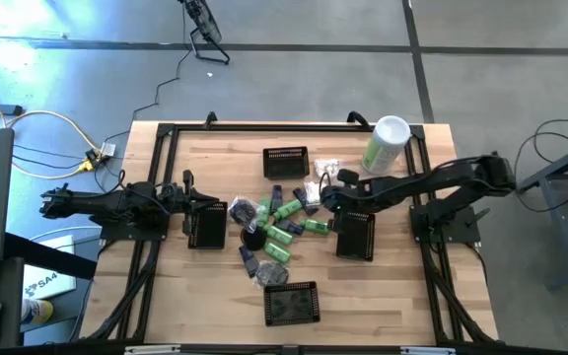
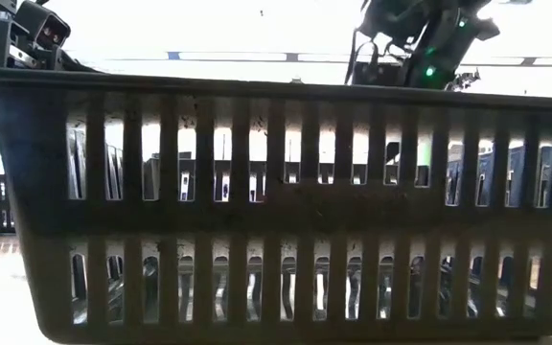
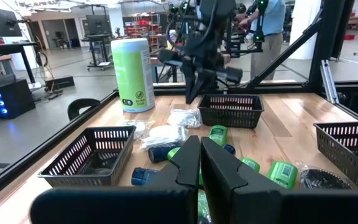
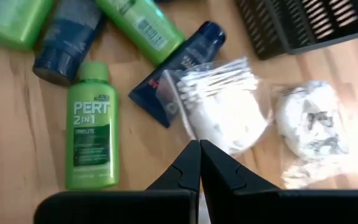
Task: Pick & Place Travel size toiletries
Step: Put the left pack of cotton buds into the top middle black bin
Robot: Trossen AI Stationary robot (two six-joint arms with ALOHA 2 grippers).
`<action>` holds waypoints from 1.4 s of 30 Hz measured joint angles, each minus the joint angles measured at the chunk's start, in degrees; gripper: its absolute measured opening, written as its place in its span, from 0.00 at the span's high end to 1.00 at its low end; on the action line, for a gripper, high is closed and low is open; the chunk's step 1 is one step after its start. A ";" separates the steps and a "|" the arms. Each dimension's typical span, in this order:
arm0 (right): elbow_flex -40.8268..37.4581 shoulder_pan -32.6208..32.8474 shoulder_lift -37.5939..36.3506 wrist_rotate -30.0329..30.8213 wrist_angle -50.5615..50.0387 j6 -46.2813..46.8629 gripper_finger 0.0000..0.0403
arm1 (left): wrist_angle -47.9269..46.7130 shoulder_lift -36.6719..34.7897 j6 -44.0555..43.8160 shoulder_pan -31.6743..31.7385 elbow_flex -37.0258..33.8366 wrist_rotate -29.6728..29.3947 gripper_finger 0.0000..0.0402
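Observation:
The travel size toiletries (image 1: 276,225) lie in a loose pile at the table's middle: green bottles (image 4: 92,134), dark blue tubes (image 4: 182,59) and white crinkly packets (image 4: 219,106). My right gripper (image 4: 199,163) is shut, slants down and hangs a little above the white packets (image 3: 182,117) at the pile's far right side (image 1: 325,197). It touches nothing. My left gripper (image 3: 201,163) is shut and level, and waits at the table's left (image 1: 193,204), short of the pile.
Black mesh baskets stand around the pile: far (image 1: 285,163), near (image 1: 292,303), left (image 1: 206,227) and right (image 1: 356,235). A tall pale-green canister (image 1: 387,145) stands at the far right. The near basket (image 2: 276,211) fills the low view.

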 joint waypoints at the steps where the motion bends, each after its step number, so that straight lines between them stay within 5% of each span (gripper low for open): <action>1: 0.00 0.00 0.80 -0.09 0.55 0.02 0.99 | -0.09 0.00 0.00 -0.02 0.00 0.04 0.97; 18: 0.00 0.02 6.74 -2.72 8.72 -1.24 0.96 | -0.47 0.00 -0.02 0.00 0.02 0.20 0.97; 35: -0.02 0.11 6.74 1.60 8.71 -2.49 0.29 | -0.58 0.00 -0.01 -0.01 0.00 0.16 0.97; 42: -1.04 0.11 6.74 1.52 8.87 -3.89 0.24 | -0.59 0.00 -0.01 -0.02 0.00 0.15 0.97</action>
